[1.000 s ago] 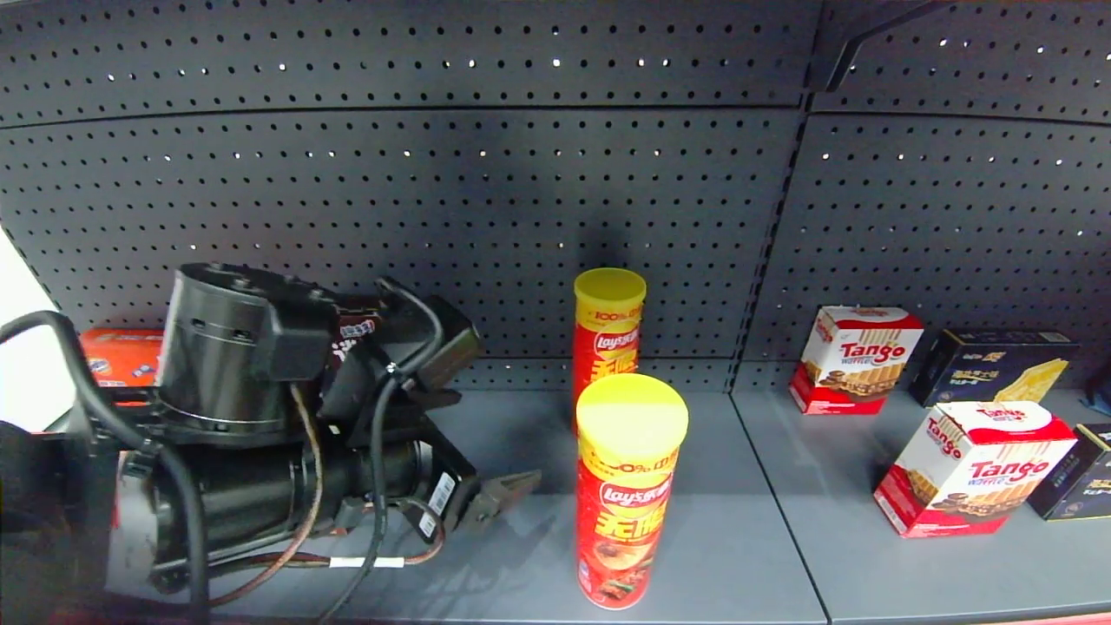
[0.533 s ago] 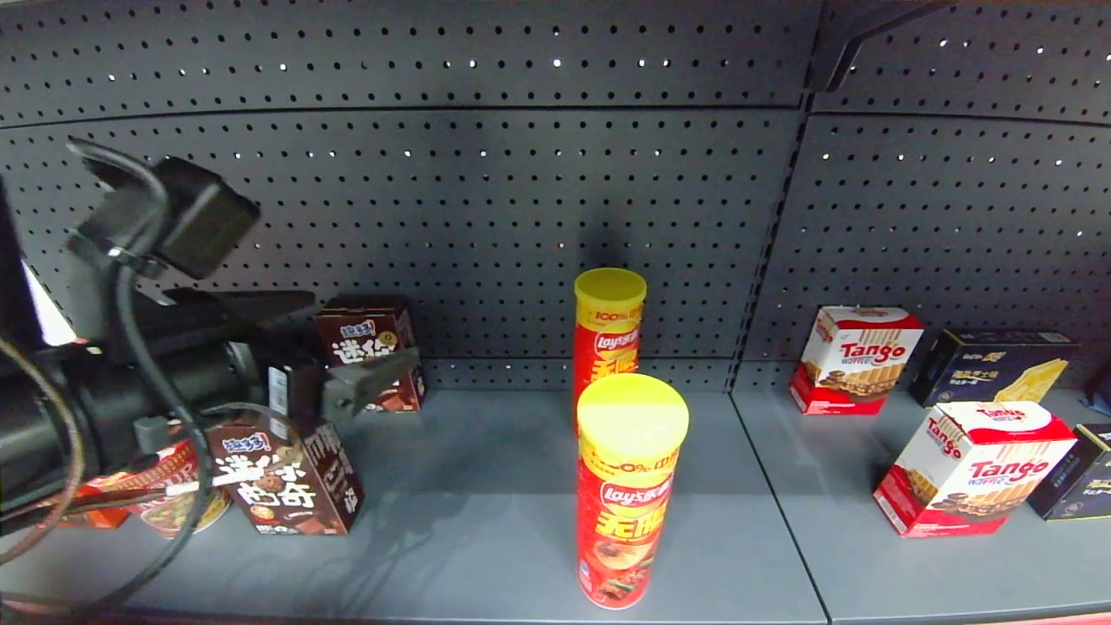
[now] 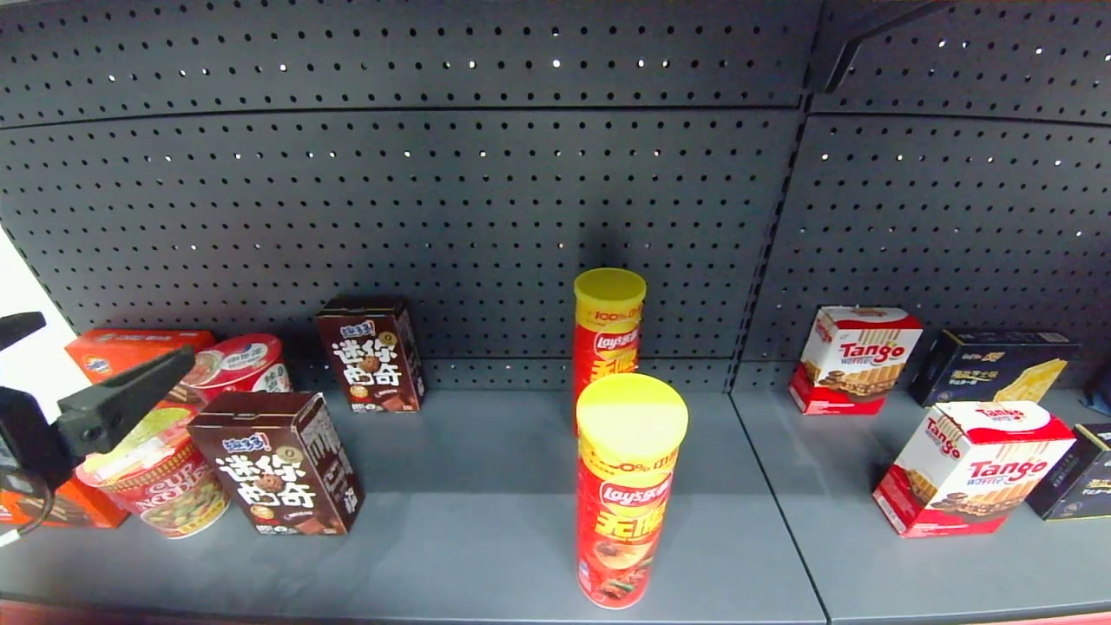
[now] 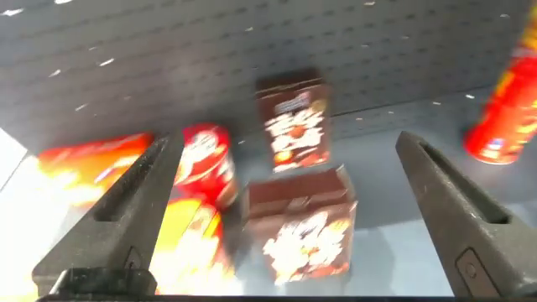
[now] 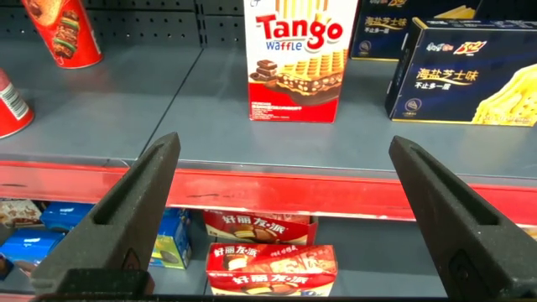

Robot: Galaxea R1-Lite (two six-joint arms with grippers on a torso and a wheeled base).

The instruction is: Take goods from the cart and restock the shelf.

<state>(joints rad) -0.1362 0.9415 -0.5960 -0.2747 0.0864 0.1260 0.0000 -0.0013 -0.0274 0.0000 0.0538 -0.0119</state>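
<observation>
L gripper (image 3: 115,336) has backed off to shelf (image 3: 486,521) left edge, jaws apart, empty. Brown choc box (image 3: 278,464) now stands free, front row, beside cup noodles (image 3: 161,482). R gripper (image 5: 283,141) jaws apart, empty. Placement looks done; cart next.

A dark grey metal shelf (image 3: 486,529) fills the scene, its back wall (image 3: 417,226) a pegboard of small round holes, some glinting with light from behind. A vertical upright (image 3: 771,260) splits the back wall into two bays; a seam (image 3: 785,521) in the deck runs forward from the upright's foot. Left of the upright a horizontal joint (image 3: 391,115) crosses the panels. Above and right of the upright a dark bracket arm (image 3: 868,39) slants upward. Far left of the upright a bright white gap (image 3: 43,369) opens past the panel edge. A red rail (image 5: 336,191) edges the deck's front
</observation>
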